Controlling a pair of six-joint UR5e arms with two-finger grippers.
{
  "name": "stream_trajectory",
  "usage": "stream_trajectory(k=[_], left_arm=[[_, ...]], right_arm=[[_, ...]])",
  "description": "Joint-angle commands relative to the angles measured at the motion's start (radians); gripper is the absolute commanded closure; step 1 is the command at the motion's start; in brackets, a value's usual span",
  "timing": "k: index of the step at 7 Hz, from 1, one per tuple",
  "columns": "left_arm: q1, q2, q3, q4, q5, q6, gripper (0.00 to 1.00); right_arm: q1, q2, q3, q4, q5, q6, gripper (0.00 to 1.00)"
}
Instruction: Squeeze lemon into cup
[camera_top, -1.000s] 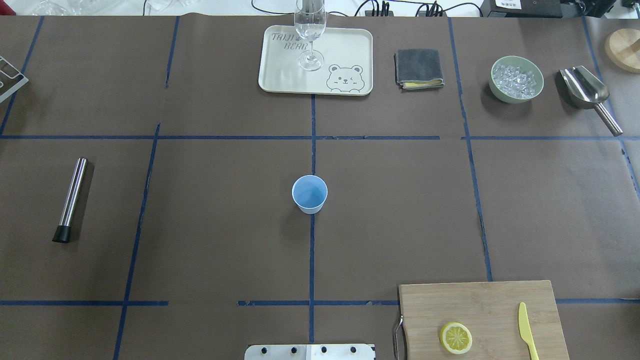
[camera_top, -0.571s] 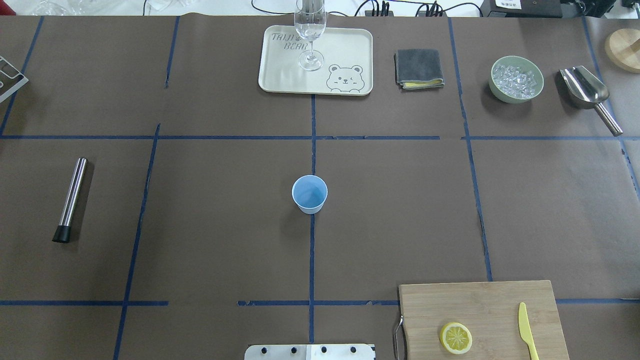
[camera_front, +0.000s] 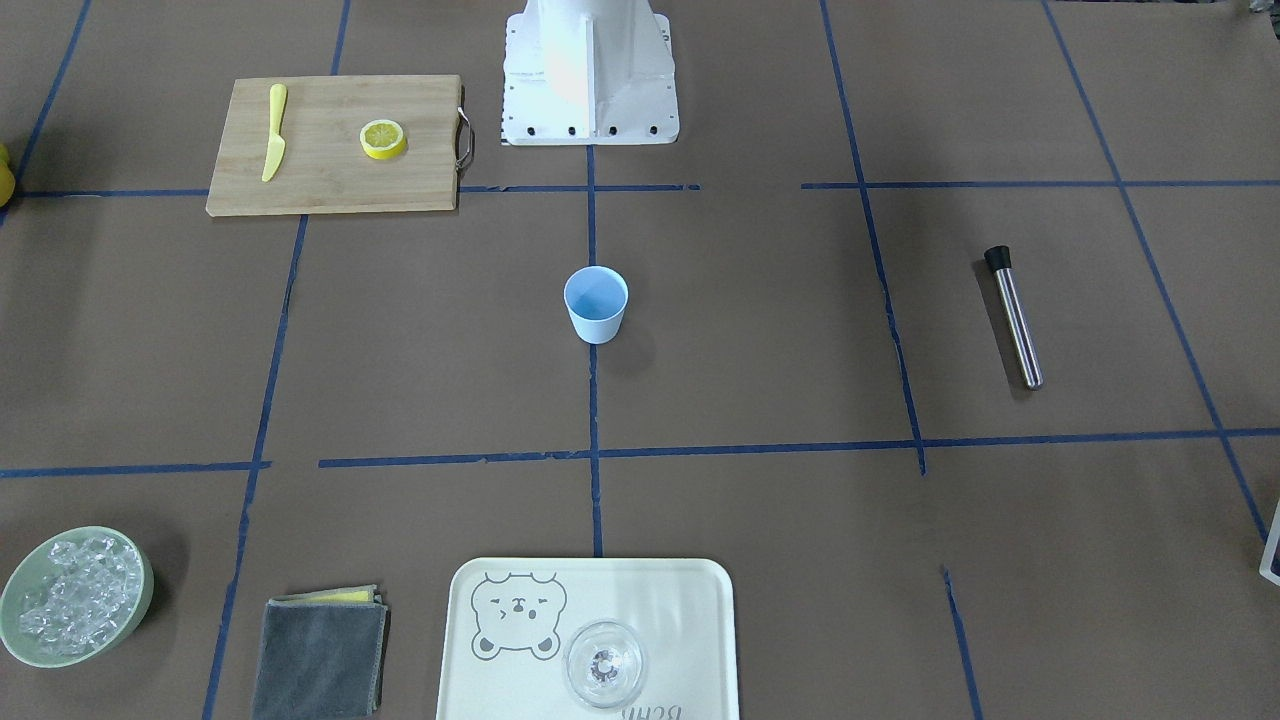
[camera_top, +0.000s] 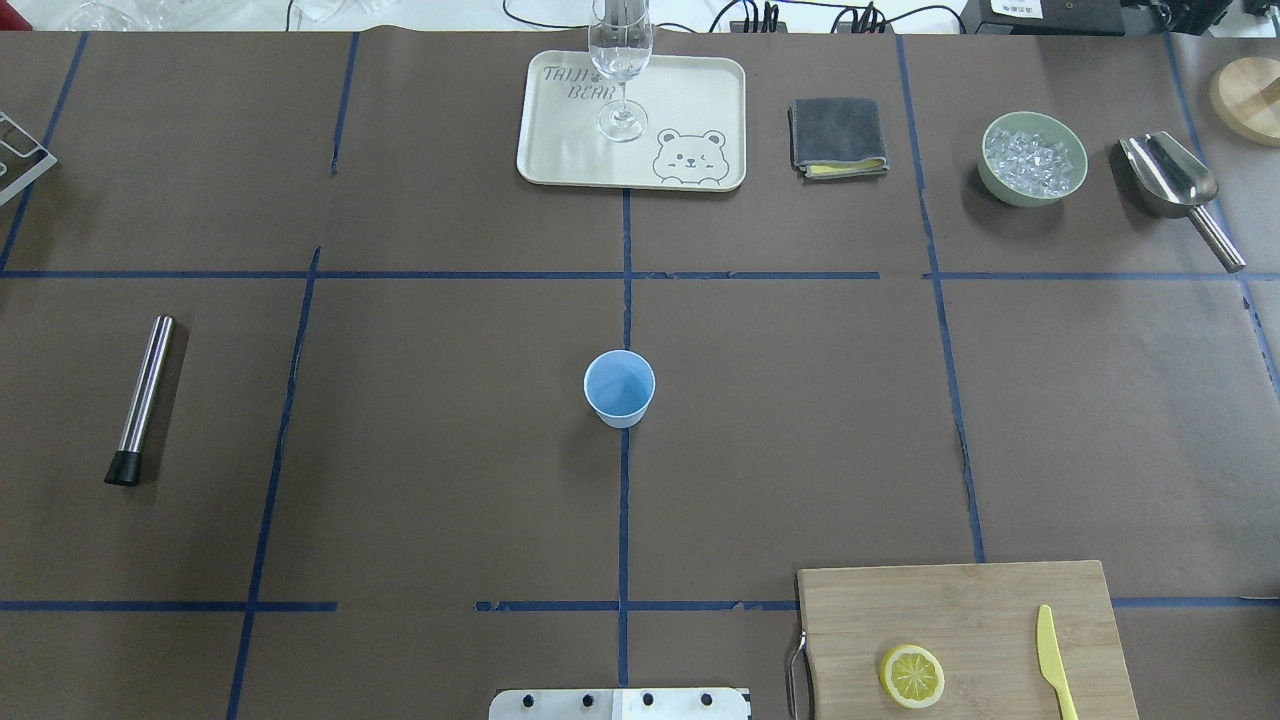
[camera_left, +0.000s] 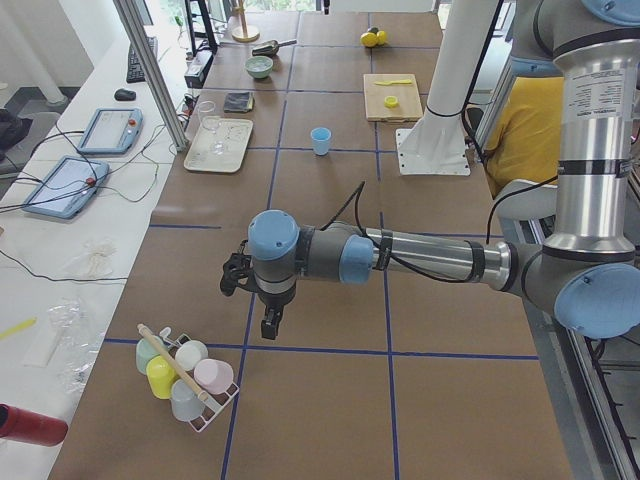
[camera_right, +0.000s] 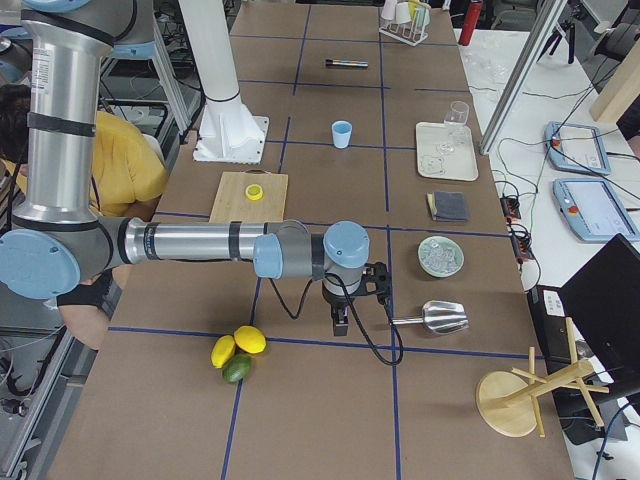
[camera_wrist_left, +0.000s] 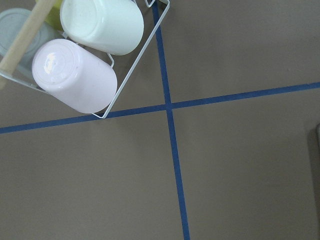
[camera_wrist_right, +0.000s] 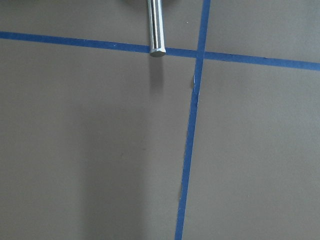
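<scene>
Brown paper crossed with blue tape covers the table (camera_front: 800, 320). From the front-facing view, the cup (camera_front: 596, 305) stands upright at the centre, on a tape line, with nothing near it. The lemon (camera_front: 383, 138) lies flat on a board (camera_front: 330, 170) beside the base (camera_front: 590, 90), with a knife (camera_front: 273, 132) on the same board, apart from it. Along the near edge are a bowl (camera_front: 75, 597) of ice, a folded cloth (camera_front: 318, 655) and a tray (camera_front: 690, 600) bearing a glass (camera_front: 604, 664). A steel rod (camera_front: 1013, 317) lies well off to one side.

From overhead, cup and lemon are well apart, the lemon on the robot's right. A scoop (camera_top: 1175, 185) lies just beside the bowl. No arm enters this view.

From the left end, the left gripper (camera_left: 270, 325) hangs fingers down over bare table near a rack (camera_left: 185, 380) of upturned beakers, far from the cup. How its jaws stand cannot be told.

From the right end, the right gripper (camera_right: 340, 318) also points down, near the scoop and some whole fruit (camera_right: 237, 350). Its jaws cannot be judged either.

The left wrist camera sees the rack's corner with a white and a pink beaker beside a tape cross; no fingers show.

The right wrist camera sees what looks like the scoop's handle end touching a tape line.
</scene>
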Motion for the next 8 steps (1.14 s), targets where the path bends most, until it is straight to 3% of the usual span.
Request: stream_trajectory(k=[1, 5, 6, 8], left_arm=[[0.0, 0.005, -0.002, -0.025, -0.008, -0.001, 0.0], [0.024, 0.006, 0.0, -0.07, -0.023, -0.013, 0.0], [0.025, 0.006, 0.0, -0.071, -0.046, -0.015, 0.0], [0.025, 0.006, 0.0, -0.071, -0.05, -0.016, 0.0]], right_arm=[[-0.064, 0.001, 0.0, 0.014, 0.001, 0.008, 0.0], [-0.075, -0.001, 0.01, 0.141, 0.042, 0.012, 0.0], [-0.128, -0.004, 0.019, 0.206, 0.048, 0.053, 0.0], [-0.319, -0.059, 0.139, 0.428, 0.029, 0.509, 0.0]])
